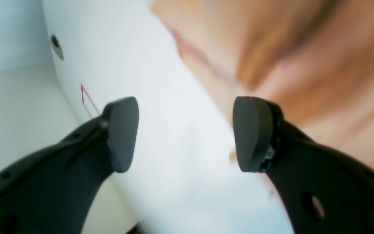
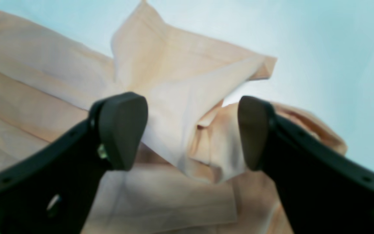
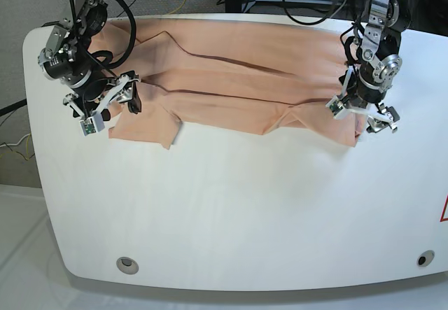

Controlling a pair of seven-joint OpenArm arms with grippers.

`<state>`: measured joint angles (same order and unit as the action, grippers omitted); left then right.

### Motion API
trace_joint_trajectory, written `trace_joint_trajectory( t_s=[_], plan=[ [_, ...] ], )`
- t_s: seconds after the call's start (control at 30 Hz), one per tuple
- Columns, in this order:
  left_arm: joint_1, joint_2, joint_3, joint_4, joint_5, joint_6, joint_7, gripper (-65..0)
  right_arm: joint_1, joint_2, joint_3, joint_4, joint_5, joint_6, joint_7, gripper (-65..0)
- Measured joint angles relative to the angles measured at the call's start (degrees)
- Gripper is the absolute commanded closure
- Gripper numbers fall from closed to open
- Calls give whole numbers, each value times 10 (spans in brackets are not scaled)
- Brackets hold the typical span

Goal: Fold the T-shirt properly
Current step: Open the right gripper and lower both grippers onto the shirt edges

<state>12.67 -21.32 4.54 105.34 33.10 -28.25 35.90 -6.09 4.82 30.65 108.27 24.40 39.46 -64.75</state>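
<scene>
**Both jaws apart over the T-shirt: check the fold before you go on**

Start with the white surface (image 3: 231,205): most of it lies bare in front of you, and the T-shirt (image 3: 238,79) stretches as a long peach band across its far side. The cloth appears to be folded lengthways, with several creases running across it and one sleeve (image 3: 150,124) sticking out toward you at the base view's left.

Your left gripper (image 3: 362,114) stands at the shirt's end on that view's right, jaws apart and holding nothing. Your right gripper (image 3: 103,107) stands at the other end, jaws also apart, with no cloth pinched between them.

This looks like the approach to a new grasp after a lengthwise fold. To do it well, lower both arms gently so that no pad drags the edge back open. Then judge the near edge: it wavers and bunches near the middle, so smooth it before any crosswise fold. Tuck the loose sleeve inward first, or it will likely spoil the final shape.

The right wrist view shows what the base view cannot: the sleeve's layers overlap loosely and a rumpled pocket of cloth sits between the pads. The left wrist view, though blurred, shows bare surface between those pads, with cloth off to one side. Only the base view shows the whole garment.
</scene>
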Motion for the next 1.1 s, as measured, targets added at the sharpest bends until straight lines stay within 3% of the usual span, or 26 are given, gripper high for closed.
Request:
trace_joint_trajectory(
  t_s=[0.23, 0.43, 0.77, 1.1],
  plan=[
    [-38, 18, -18, -2, -81, 2, -4, -414, 2, 14, 0, 0, -3, 0, 0, -431],
    [-59, 23, -40, -34, -123, 8, 3, -414, 9, 17, 1, -1, -61, 0, 2, -431],
    [-70, 32, -37, -104, -130, 5, 4, -414, 19, 16, 0, -37, -77, 0, 0, -431],
    [-70, 35, -37, -121, -130, 4, 3, -414, 53, -9, -1, -69, -76, 0, 7, -431]
  ],
)
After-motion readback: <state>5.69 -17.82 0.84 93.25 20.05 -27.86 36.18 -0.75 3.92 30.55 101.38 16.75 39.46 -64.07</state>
